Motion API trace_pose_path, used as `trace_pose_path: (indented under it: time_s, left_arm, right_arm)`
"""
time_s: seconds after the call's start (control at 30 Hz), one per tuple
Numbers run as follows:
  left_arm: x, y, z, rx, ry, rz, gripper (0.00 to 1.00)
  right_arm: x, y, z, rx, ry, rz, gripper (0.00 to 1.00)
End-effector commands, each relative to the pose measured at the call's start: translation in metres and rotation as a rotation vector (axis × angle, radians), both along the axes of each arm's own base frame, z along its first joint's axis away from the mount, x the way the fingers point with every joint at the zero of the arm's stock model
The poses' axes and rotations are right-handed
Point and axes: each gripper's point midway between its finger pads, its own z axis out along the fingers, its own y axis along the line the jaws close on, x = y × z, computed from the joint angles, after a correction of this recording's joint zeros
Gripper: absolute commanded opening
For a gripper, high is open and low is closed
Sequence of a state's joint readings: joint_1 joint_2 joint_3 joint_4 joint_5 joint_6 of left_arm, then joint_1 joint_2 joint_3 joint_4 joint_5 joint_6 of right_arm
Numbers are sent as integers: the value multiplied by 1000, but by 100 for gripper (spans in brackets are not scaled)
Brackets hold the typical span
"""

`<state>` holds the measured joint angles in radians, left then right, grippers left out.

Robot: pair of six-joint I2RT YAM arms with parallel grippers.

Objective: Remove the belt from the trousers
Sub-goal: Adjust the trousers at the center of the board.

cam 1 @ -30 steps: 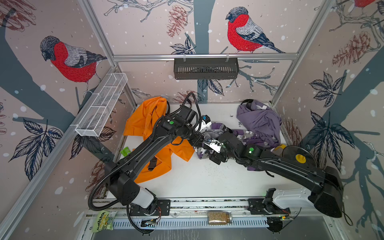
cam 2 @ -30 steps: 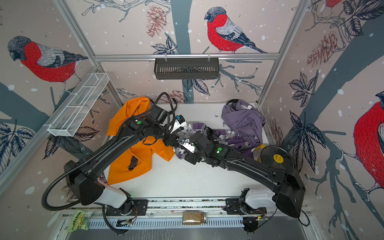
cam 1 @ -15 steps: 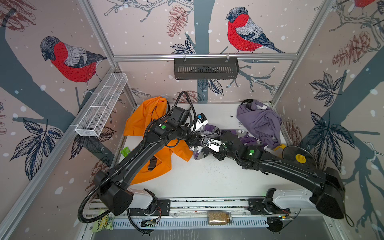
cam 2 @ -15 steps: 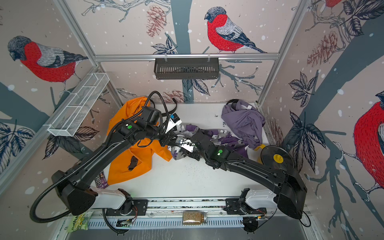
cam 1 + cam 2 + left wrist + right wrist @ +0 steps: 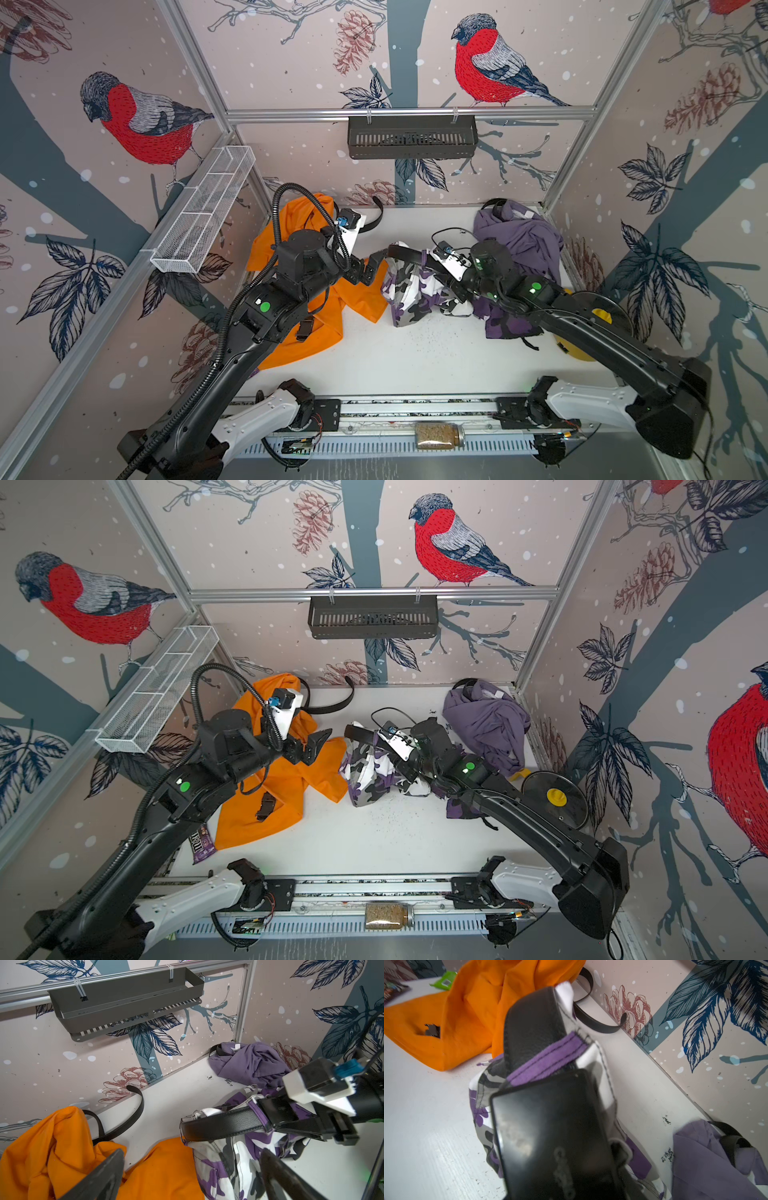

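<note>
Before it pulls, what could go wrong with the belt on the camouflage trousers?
The belt runs through a purple loop; pulling may drag the camouflage trousers along, since the open left gripper holds nothing. The right gripper grips by the buckle, which may jam at that loop.

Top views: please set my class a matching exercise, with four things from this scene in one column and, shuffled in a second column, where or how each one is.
Things
1. camouflage trousers
2. orange trousers
3. left end effector
4. glass jar

States
A. open, gripping nothing
B. lying on its side by the base rail
C. its black belt gripped by the right end effector
D. spread out, partly beneath the left arm

Pairs: 1-C, 2-D, 3-A, 4-B
</note>
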<state>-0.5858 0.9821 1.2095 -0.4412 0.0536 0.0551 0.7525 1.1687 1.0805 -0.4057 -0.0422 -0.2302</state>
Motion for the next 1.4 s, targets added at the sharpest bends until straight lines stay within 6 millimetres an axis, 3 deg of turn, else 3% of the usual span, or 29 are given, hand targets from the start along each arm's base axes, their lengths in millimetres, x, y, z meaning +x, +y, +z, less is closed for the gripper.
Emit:
trace_pose_path:
  time_s: [0.0,0.1,0.37,0.53,0.57,0.6,0.63,0.67,0.7,0.77,0.9,1.0,1.1,1.17,1.23,1.3,1.37]
  left_arm:
    - [-3,-14,-39,-57,100,-47,99]
    - [-9,-28,-69,-162,138,-99,99]
    - [-12,-67,-83,-343,181,-215,99]
    - [-2,-79,-126,-337,272,-161,99]
    - [3,-78,-137,-326,297,-130,94]
    - [6,-78,-144,-317,313,-112,81]
    - [8,-78,-150,-296,322,-104,58]
    - [12,-75,-156,-278,330,-71,22]
    - [16,-70,-159,-272,332,-39,7]
    - [23,-46,-163,-268,324,64,0]
    - [20,-6,-148,-306,238,113,0]
    - [2,-14,-137,-297,202,-3,0]
    - [-6,-26,-153,-227,328,-65,0]
    - [-11,-34,-164,-186,403,-111,0]
    - [-14,-39,-168,-181,440,-140,0]
    - [-14,-41,-165,-191,432,-149,0]
    - [-13,-40,-159,-200,408,-146,0]
  right_arm:
    - [-15,17,28,168,44,82,2]
    - [-22,19,38,220,66,106,2]
    - [-27,27,50,298,91,134,2]
    - [-27,34,48,338,102,158,2]
    - [-27,34,47,341,102,158,2]
    - [-27,35,45,340,104,159,2]
    - [-27,34,45,337,103,157,2]
    - [-26,33,42,329,106,150,2]
    - [-25,30,39,317,109,139,2]
    - [-18,21,26,280,126,93,2]
    - [-13,6,-9,215,193,33,2]
    - [-17,8,-33,208,244,38,4]
    - [-18,12,-50,201,276,45,7]
    - [-17,13,-57,181,289,40,18]
    - [-15,11,-58,153,282,37,47]
    - [-17,10,-51,135,256,53,64]
    - [-20,9,-41,120,219,74,74]
